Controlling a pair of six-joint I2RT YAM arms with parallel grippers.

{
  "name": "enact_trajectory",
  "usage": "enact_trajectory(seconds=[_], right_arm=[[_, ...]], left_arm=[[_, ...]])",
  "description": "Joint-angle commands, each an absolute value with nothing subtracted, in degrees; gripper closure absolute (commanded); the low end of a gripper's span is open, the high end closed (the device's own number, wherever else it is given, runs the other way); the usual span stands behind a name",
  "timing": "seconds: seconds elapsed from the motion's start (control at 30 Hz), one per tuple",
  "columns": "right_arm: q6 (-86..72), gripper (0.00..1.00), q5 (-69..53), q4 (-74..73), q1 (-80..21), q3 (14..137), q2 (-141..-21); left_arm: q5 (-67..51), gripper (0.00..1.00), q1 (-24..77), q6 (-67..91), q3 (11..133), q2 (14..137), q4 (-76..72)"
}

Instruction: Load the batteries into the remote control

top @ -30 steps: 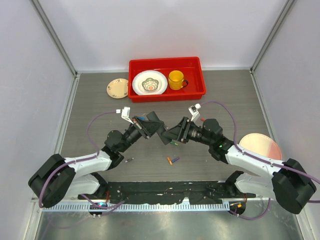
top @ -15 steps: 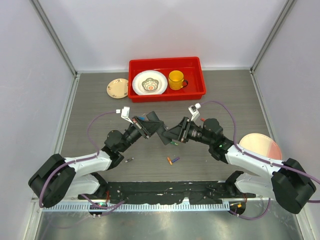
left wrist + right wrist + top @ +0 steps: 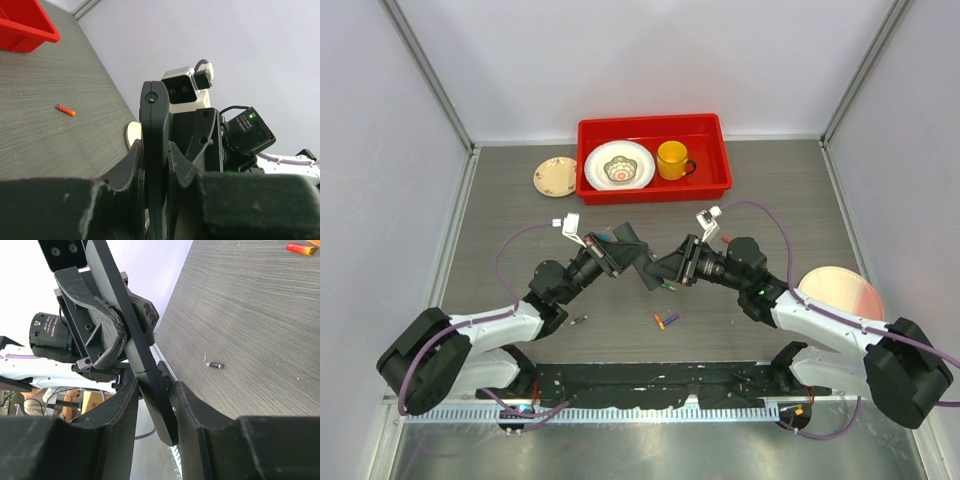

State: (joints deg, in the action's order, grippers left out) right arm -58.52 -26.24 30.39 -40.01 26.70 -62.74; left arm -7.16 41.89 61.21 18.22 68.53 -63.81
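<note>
The remote control [image 3: 649,267] is a slim black bar held above the table between both grippers. My left gripper [image 3: 630,252] is shut on one end; the left wrist view shows it edge-on [image 3: 152,125] between my fingers [image 3: 131,162]. My right gripper [image 3: 667,268] is shut on the other end [image 3: 150,390]. Batteries lie loose on the table: an orange one [image 3: 659,322] beside a purple one [image 3: 671,319], a green one [image 3: 667,287] under the right gripper, a grey one [image 3: 578,320] that the right wrist view also shows [image 3: 215,365], and a red one [image 3: 724,238].
A red tray [image 3: 720,186] at the back holds a patterned bowl [image 3: 619,166] and a yellow cup [image 3: 672,159]. A small plate [image 3: 555,177] lies left of it. A pink plate [image 3: 840,292] lies at the right. Grey walls close three sides.
</note>
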Motion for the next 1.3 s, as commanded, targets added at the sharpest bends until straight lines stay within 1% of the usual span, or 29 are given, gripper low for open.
enact_trajectory(seconds=[0.0, 0.33, 0.37, 0.4, 0.43, 0.53, 0.63, 0.8, 0.93, 1.03, 1.27], right_arm=[[-57.48, 0.61, -27.07, 29.00, -41.13, 27.42, -61.70], [-56.87, 0.60, -27.07, 27.95, -41.13, 26.72, -60.65], [-57.13, 0.58, -26.98, 28.04, -41.13, 26.63, -60.73], [-58.00, 0.54, -26.72, 28.30, -41.13, 26.63, -60.65], [-58.88, 0.42, -26.72, 28.91, -41.13, 26.46, -60.73], [-63.01, 0.29, -25.84, 32.33, -41.22, 25.84, -60.82], [-65.38, 0.26, -24.79, 34.63, -41.13, 25.58, -60.47], [-65.65, 0.27, -22.33, 33.14, -41.13, 25.31, -58.98], [-66.62, 0.35, -21.45, 33.40, -41.13, 25.05, -59.33], [-67.06, 0.40, -21.36, 34.10, -41.13, 25.22, -60.29], [-67.59, 0.47, -21.45, 34.63, -41.13, 26.19, -62.05]], left_arm=[[-5.45, 1.00, 41.84, 59.41, 21.18, 68.73, -69.35], [-4.84, 1.00, 41.84, 59.15, 21.18, 68.47, -69.52], [-4.92, 1.00, 41.84, 59.15, 21.09, 68.47, -69.61], [-4.92, 1.00, 41.84, 58.98, 21.09, 68.55, -69.52], [-4.92, 1.00, 41.84, 58.89, 21.09, 68.55, -69.70], [-4.75, 1.00, 41.84, 58.62, 20.83, 68.99, -69.87], [-4.40, 1.00, 41.75, 58.27, 21.00, 69.26, -69.87], [-3.96, 1.00, 41.75, 58.01, 21.09, 69.70, -69.87], [-3.34, 1.00, 41.92, 58.01, 21.09, 69.70, -69.96], [-3.43, 1.00, 42.01, 58.01, 21.09, 69.61, -70.31], [-3.34, 1.00, 42.19, 57.74, 20.83, 69.26, -70.31]])
